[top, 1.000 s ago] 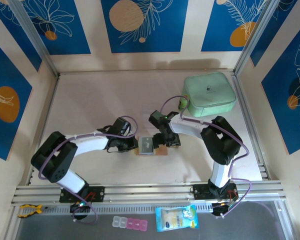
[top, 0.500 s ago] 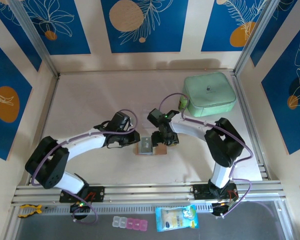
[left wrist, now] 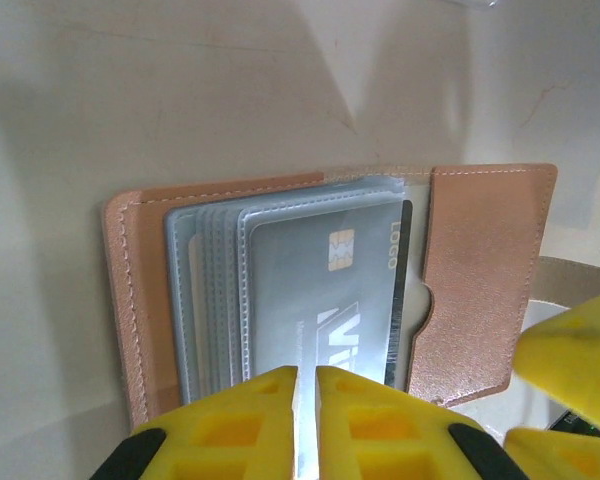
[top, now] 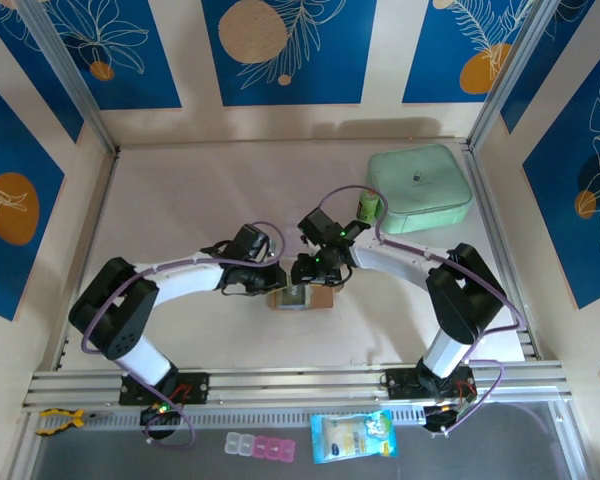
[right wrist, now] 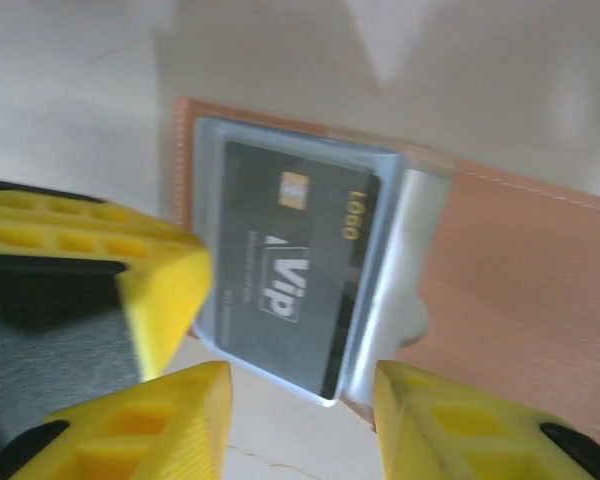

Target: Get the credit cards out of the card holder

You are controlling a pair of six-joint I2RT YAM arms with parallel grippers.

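left gripper (left wrist: 305, 400) hovers nearly shut above the card holder's (left wrist: 480, 270) left part, gripping nothing yet; use it as an anchor. right gripper (right wrist: 295, 378) is released, jaws still in the air above the top card. close on that card alone, then draw it flat out of the holder.

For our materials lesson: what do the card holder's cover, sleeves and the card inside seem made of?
Card holder cover: tan leather or imitation, matte, stitched edge. Sleeves: clear glossy plastic, see-through, seamed. Credit card: dark smooth plastic, likely; gold chip, print.
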